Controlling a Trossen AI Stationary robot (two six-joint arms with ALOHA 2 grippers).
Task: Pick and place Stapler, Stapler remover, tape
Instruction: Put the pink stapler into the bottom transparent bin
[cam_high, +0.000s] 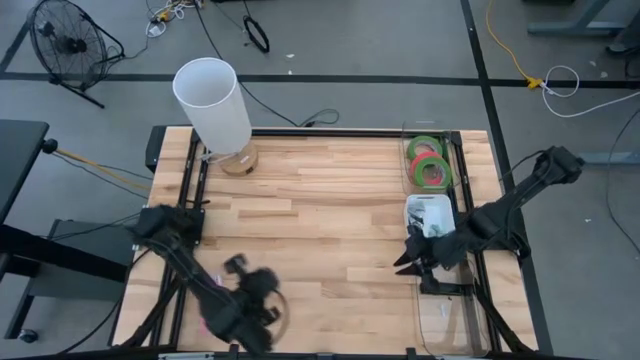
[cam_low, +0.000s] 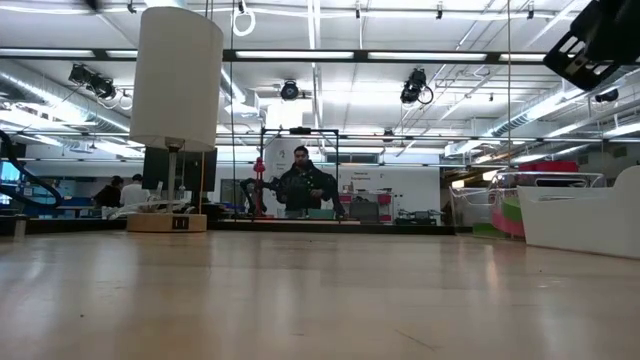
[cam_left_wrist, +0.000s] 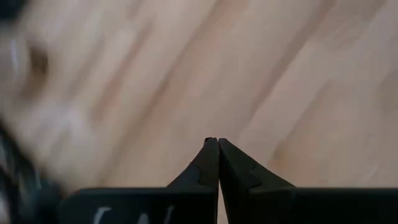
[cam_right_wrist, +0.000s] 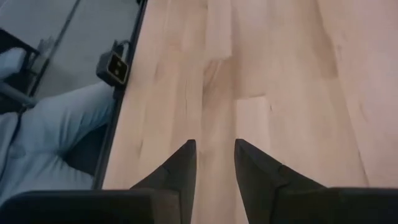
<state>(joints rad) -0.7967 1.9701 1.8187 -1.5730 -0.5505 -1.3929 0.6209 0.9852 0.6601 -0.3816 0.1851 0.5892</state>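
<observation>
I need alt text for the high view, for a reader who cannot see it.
Seen from above, a wooden table with the left gripper shut at its near edge, the right gripper open beside clear bins holding the tape, and a white lamp.

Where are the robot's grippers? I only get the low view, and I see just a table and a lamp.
Observer: From above, the left gripper is over the table's left side. The right gripper is beside a white tray on the right.
Operator: Are they holding anything?
Observer: No. The left fingers are shut on nothing. The right fingers stand apart over bare wood.
Operator: How many tape rolls are there?
Observer: Three tape rolls in a clear bin at the far right: two green, with one red-pink between them.
</observation>
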